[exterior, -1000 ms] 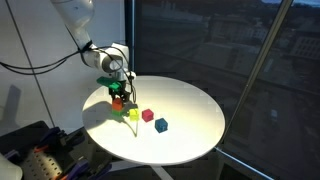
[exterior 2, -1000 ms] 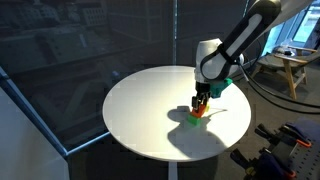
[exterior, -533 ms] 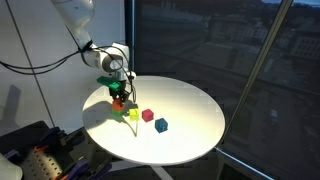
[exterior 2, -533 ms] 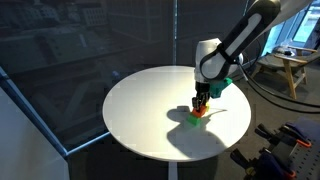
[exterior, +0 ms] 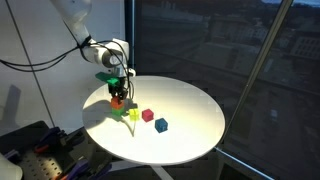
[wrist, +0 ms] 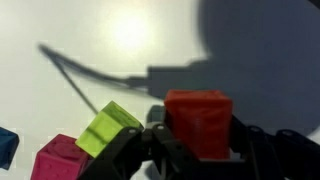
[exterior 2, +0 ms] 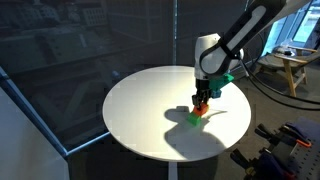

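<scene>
Grips a small red cube (wrist: pixel 200 120) in the black two-fingered Robotiq gripper (wrist: pixel 198 142), closed down to the cube's width and pressing on two opposite faces, probably for a square hold without slip. Hangs low over the round white table top (exterior: pixel 190 110), toward the edge on the arm's side; clear of the surface. Sits just beside a yellow-green cube (wrist: pixel 112 128), then a magenta cube (wrist: pixel 60 162) and a dark blue cube (wrist: pixel 5 146), strung in a loose row toward the table's middle, apparently spaced to leave finger room around each.
</scene>
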Robot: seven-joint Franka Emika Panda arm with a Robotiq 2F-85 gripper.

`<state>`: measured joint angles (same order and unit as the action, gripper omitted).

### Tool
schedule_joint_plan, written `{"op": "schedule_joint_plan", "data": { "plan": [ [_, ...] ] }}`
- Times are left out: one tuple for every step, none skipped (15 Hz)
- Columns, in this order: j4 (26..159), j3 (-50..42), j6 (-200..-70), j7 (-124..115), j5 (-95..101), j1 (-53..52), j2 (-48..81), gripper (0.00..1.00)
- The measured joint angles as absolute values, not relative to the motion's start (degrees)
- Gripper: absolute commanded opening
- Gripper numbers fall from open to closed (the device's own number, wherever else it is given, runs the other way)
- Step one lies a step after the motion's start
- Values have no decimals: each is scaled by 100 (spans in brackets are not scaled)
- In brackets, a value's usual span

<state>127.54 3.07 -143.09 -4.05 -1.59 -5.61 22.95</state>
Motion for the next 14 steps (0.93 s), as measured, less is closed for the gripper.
{"op": "schedule_joint_plan", "data": {
  "plan": [
    [12754, 300, -14237, -470, -159, -568, 2235, 25],
    [12753, 286, -14164, -549, -159, -580, 2179, 25],
    [12754, 271, -14101, -629, -159, -589, 2128, 25],
    [12753, 252, -14029, -730, -159, -602, 2075, 25],
    [12749, 236, -13962, -826, -159, -610, 2034, 25],
    [12747, 219, -13918, -941, -152, -615, 1999, 25],
    [12745, 196, -13902, -1068, -129, -626, 1972, 25],
    [12738, 171, -13895, -1206, -79, -639, 1957, 25],
    [12728, 144, -13893, -1345, -24, -656, 1951, 25],
    [12714, 120, -13893, -1456, 20, -669, 1950, 25],
    [12697, 90, -13893, -1577, 71, -684, 1950, 25],
    [12675, 59, -13893, -1692, 118, -695, 1950, 25],
    [12649, 22, -13893, -1806, 166, -707, 1950, 25],
    [12618, -18, -13892, -1917, 206, -714, 1951, 25]
  ]
}}
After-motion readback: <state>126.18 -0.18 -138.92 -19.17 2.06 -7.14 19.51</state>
